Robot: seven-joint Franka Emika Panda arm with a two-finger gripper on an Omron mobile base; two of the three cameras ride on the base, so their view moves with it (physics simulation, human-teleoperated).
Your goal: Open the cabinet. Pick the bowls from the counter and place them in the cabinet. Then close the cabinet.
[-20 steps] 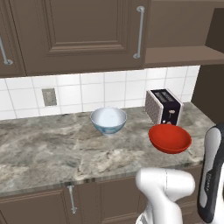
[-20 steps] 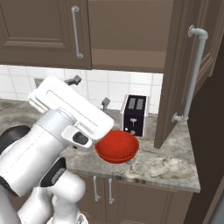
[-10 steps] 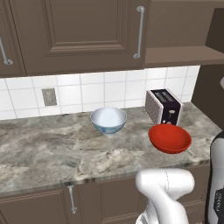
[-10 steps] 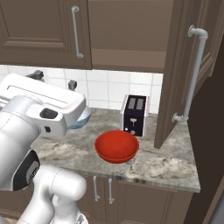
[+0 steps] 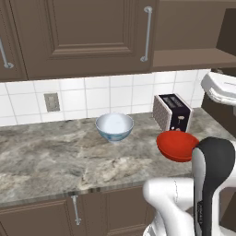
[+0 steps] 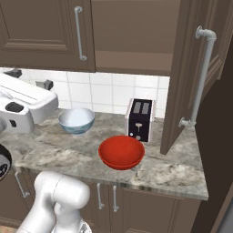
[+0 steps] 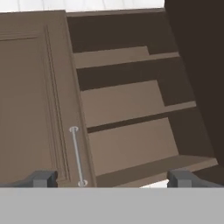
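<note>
The cabinet (image 6: 132, 32) has its right door (image 6: 182, 68) swung open and its left door (image 6: 45, 32) shut. Brown shelves (image 7: 127, 109) show in the hand view beside the shut door's silver handle (image 7: 75, 155). On the counter (image 5: 50, 156) the white bowl with blue pattern (image 5: 114, 126) sits left of the red bowl (image 5: 177, 145). Both bowls (image 6: 76, 120) (image 6: 121, 151) stand apart. My gripper (image 6: 29, 78) hangs open and empty above the counter, left of the white bowl in the right base view. Its fingertips (image 7: 43, 178) are spread wide toward the cabinet.
A black and silver toaster (image 6: 140, 119) stands against the tiled wall just behind the red bowl. The open door's long bar handle (image 6: 202, 77) juts out over the counter's right end. Low cabinets (image 5: 73, 212) with short handles sit under the counter.
My arm has swung away from in front of the red bowl, up and to the left in the right base view. The bowls and the doors have not moved.
</note>
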